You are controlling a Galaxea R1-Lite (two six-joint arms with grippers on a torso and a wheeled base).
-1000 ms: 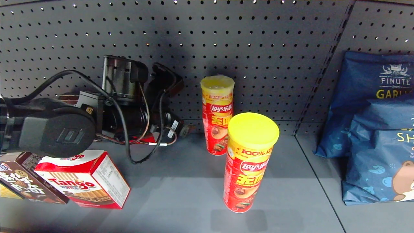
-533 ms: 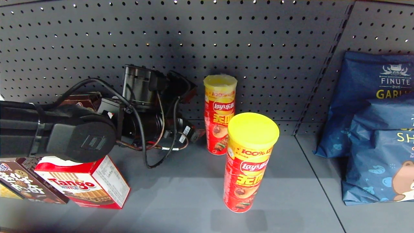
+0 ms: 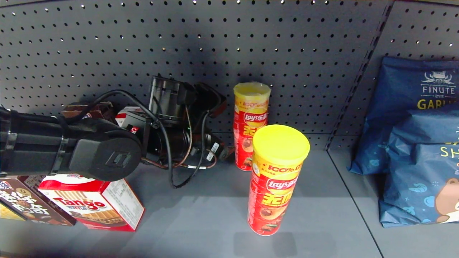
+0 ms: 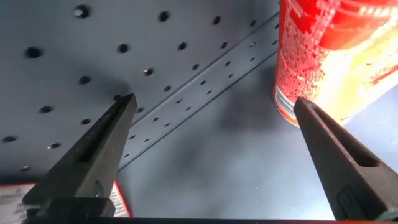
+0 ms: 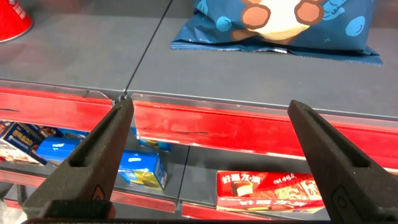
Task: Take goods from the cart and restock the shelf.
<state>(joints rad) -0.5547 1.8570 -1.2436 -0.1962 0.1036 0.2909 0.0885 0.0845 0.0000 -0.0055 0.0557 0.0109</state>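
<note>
Two red chip cans with yellow lids stand on the grey shelf [image 3: 200, 218]. The back can [image 3: 251, 122] is near the pegboard and the front can [image 3: 278, 179] is closer to me. My left gripper [image 3: 223, 129] lies low over the shelf, just left of the back can. In the left wrist view it [image 4: 214, 102] is open, with bare shelf between the fingers and one fingertip [image 4: 311, 118] close against the can's [image 4: 329, 56] lower side. My right gripper [image 5: 211, 104] is open and holds nothing, in front of the shelf's red edge strip [image 5: 249, 124].
A red and white wafer box [image 3: 96, 204] and a brown box [image 3: 25, 204] sit under the left arm. More boxes [image 3: 86, 109] stand behind it. Blue snack bags [image 3: 419, 143] fill the right bay. Boxes [image 5: 140, 171] lie on the lower shelf.
My left arm has moved right along the shelf. The back can has shifted a little to the right with it, staying upright. The front can has not moved.
</note>
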